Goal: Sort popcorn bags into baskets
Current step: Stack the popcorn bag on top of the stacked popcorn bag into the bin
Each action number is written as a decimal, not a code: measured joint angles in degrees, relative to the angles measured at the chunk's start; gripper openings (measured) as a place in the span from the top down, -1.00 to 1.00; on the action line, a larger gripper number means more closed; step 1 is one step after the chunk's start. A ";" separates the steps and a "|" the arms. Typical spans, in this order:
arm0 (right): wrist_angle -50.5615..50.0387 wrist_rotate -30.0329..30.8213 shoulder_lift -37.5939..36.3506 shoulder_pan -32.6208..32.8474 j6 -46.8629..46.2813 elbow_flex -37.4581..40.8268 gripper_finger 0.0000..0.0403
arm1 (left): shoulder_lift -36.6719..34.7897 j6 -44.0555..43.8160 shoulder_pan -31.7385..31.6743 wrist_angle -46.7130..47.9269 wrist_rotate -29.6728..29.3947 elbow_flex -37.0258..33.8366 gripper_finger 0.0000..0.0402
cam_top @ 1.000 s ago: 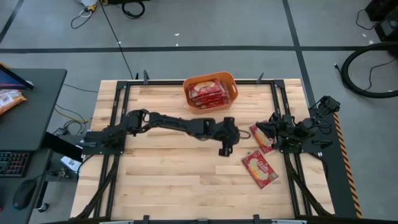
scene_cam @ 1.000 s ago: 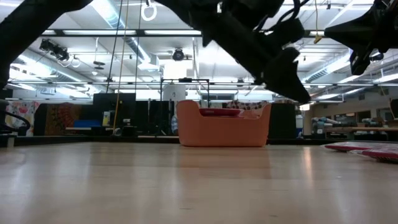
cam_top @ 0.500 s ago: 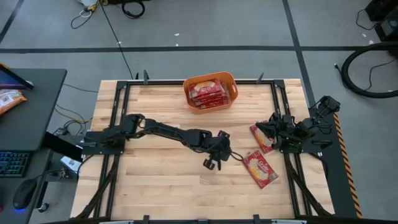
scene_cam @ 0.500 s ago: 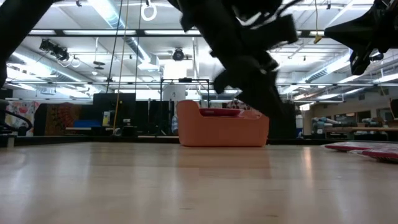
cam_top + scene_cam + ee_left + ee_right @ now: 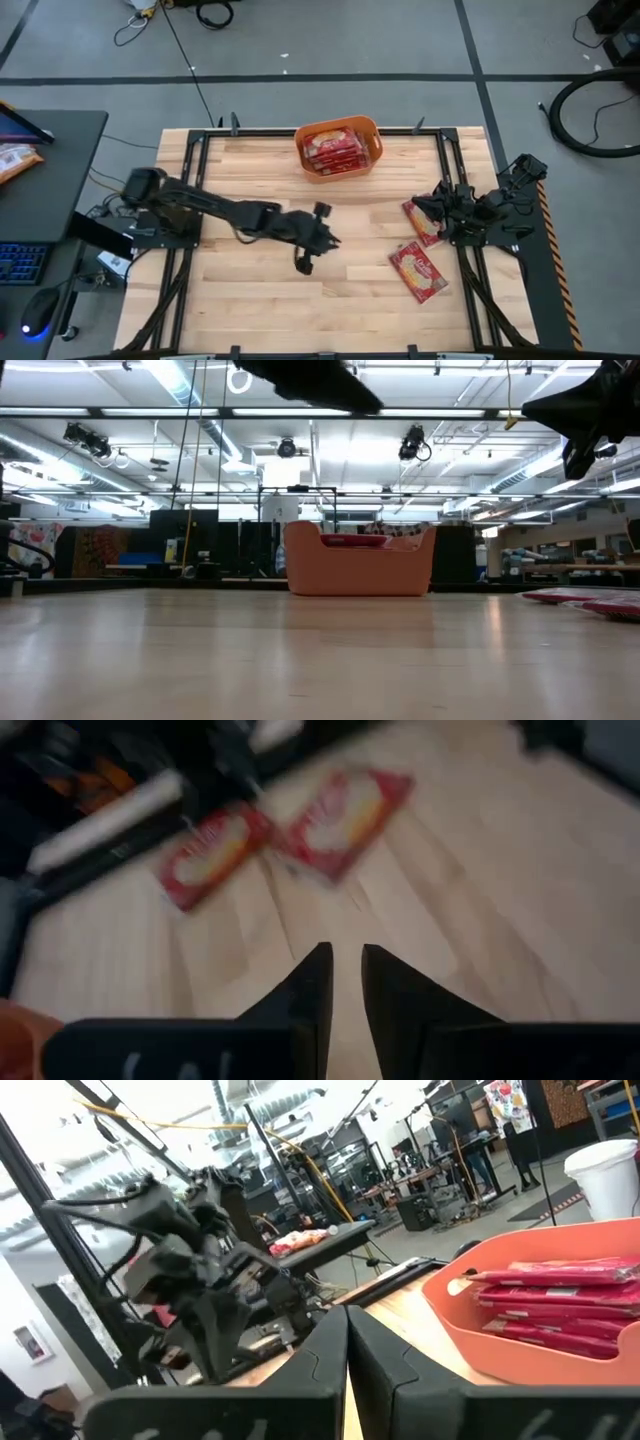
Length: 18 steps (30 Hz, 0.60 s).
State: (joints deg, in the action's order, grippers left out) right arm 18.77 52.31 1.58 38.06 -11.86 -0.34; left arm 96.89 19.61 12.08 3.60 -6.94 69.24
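— Two flat red popcorn bags with cream-yellow ovals lie loose on your table's right side: one (image 5: 421,221) just beside the right arm's base, the other (image 5: 417,271) nearer the front edge. You can see both in the left wrist view too, the first (image 5: 211,854) and the second (image 5: 340,812) almost touching at a corner.

— And the rest of the bags?

— You have a stack of red packets (image 5: 331,149) already lying in the orange plastic tub with rounded corners (image 5: 372,127), which stands at the back edge of the wooden table (image 5: 250,300), about mid-width. The low view shows the tub (image 5: 358,570) upright with red packets peeking over its rim, and the right wrist view looks onto its rim (image 5: 447,1304) with the packets piled flat inside.

— Where are your grippers?

— Your left gripper (image 5: 305,262) hangs over bare wood near the table's middle, well apart from both loose bags and from the tub. Its fingers (image 5: 310,988) stand narrowly apart with nothing between them. Your right gripper (image 5: 437,204) waits folded at the right edge, near the closer bag; its fingers (image 5: 322,1352) are pressed together, empty.
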 joint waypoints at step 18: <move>-9.98 0.08 10.54 -6.48 -3.39 -11.33 0.92 | -24.56 -7.26 2.00 -18.89 -13.16 -25.86 0.69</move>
State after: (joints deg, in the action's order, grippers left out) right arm 8.79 52.40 12.12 31.58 -15.24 -11.67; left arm 72.33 12.35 14.08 -15.29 -20.10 43.38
